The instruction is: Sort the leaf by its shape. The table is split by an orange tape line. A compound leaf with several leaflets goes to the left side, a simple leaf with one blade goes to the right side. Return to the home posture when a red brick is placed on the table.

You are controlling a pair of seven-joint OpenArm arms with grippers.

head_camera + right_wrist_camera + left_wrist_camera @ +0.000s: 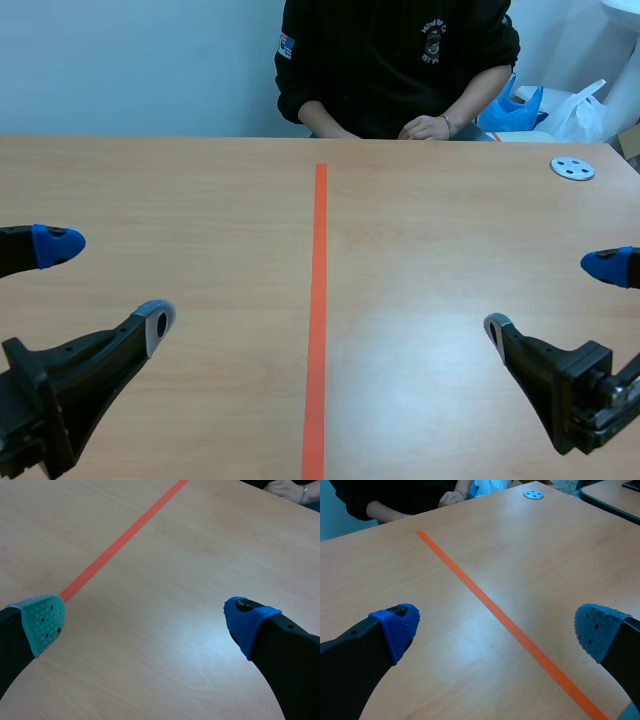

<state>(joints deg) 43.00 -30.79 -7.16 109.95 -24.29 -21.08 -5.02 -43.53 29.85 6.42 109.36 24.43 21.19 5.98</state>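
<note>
Scene view shows no leaf anywhere on the desk (200, 200), and neither wrist view finds one either, so there is not yet a direction or long axis to line up on; no red brick is in sight. The orange tape line (319, 300) runs straight away from the robot toward the person (390, 60) seated at the far edge, whose hands (430, 127) rest together just past the end of the line. The left end effector (105, 285) hangs low over the left half with its fingers spread wide and nothing between them; the right end effector (553, 298) mirrors it over the right half, equally released and empty. Both sit about equally far from the tape, so which arm is nearer will likely depend on where a leaf gets laid down. The desk is smooth, pale wood-grain laminate with a soft sheen. The pads (400, 625) are rubbery and dotted, mostly blue, one a teal-green in the right wrist view. A small flat grey disc (572, 168) with holes lies near the far right corner.
</note>
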